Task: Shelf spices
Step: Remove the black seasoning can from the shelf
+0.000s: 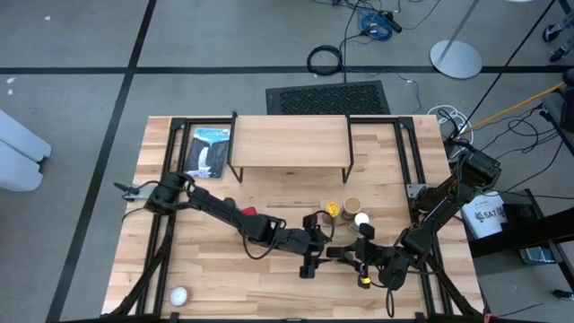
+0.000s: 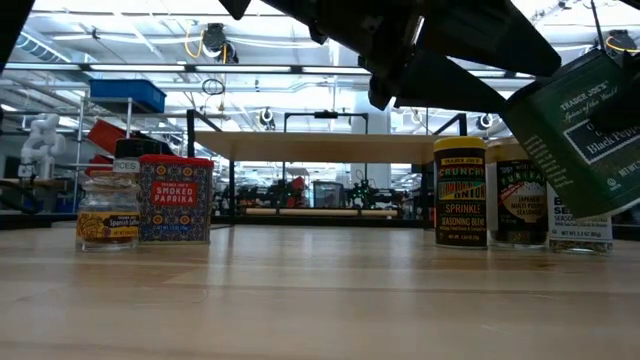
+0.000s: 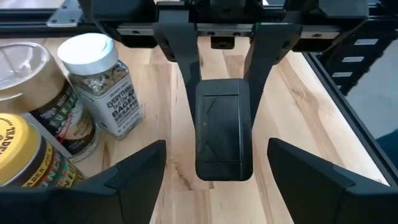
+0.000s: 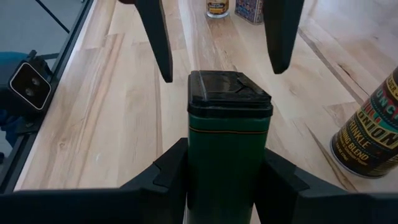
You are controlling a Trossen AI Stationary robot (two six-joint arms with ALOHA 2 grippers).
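My right gripper [image 4: 227, 155] is shut on the black square tin [image 4: 229, 134], which has a green body and a black lid. It holds the tin near the table's near edge [image 1: 345, 254]. My left gripper [image 3: 217, 149] is open and faces the tin's lid end [image 3: 224, 130]; its fingers [image 4: 157, 37] stand to either side just beyond the lid, touching nothing. The yellow-lidded jar [image 1: 333, 209], tan-lidded jar [image 1: 352, 205] and white-lidded jar [image 1: 361, 218] stand upright on the table close by. The red tin [image 2: 175, 198] and small dark-lidded jar [image 2: 108, 210] stand farther left. The shelf [image 1: 290, 144] stands at the far side. My right gripper pinches the tin's green body [image 4: 205, 162] between its two fingers [image 4: 171, 171], one on each opposite side wall. The fingers lie along the tin, and the black lid end points away toward my left gripper. In the low view the tin [image 2: 580, 130] is tilted and lifted clear of the table.
A flat blue-and-black package [image 1: 211, 152] lies left of the shelf, and a small white ball [image 1: 178, 296] rests near the near-left corner. Black rails [image 1: 421, 170] run along both table sides. Bare wood [image 1: 224, 278] lies at the near left.
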